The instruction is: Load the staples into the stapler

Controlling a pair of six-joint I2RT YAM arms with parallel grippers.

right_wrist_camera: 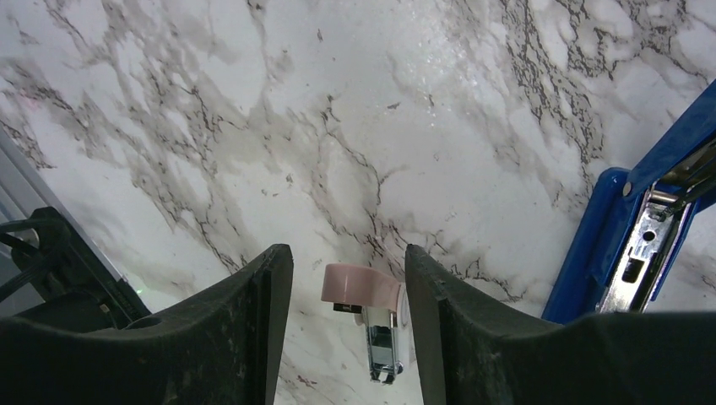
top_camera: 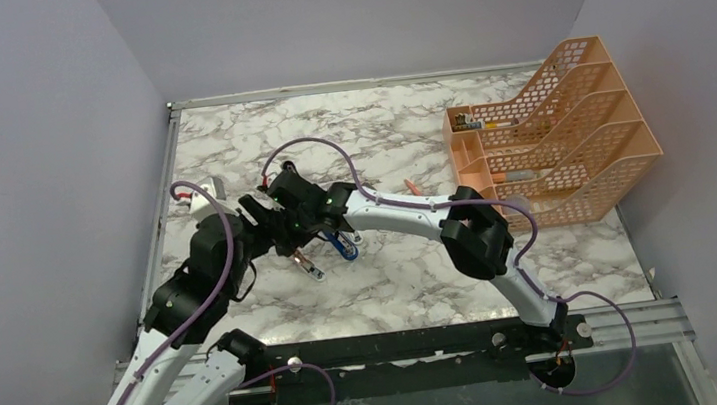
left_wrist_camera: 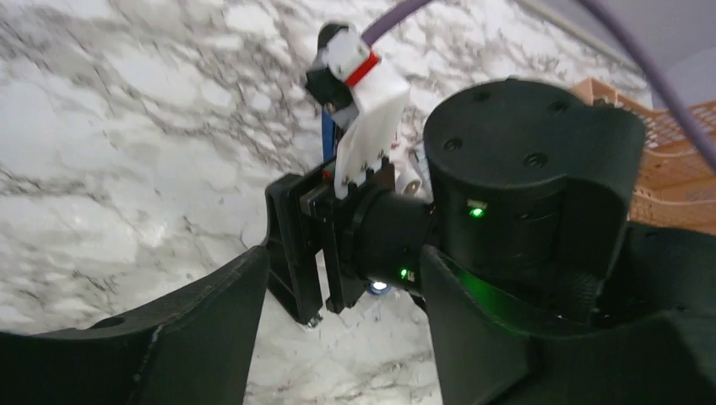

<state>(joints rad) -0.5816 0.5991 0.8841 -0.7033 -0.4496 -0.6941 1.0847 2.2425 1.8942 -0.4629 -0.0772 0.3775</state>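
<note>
While right gripper [right_wrist_camera: 348, 257] gapes, pink piece [right_wrist_camera: 363, 285] possibly touches.

Marble tabletop [top_camera: 407, 127], plain grey walls [top_camera: 27, 147]

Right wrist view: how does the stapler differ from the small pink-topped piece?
The stapler is bright blue, the pink-topped piece pale pink. The stapler runs out of the picture; the piece shows whole and looks far smaller. The piece sits between the fingers of the right gripper, the stapler off to one side. Both show silver metal.
</note>
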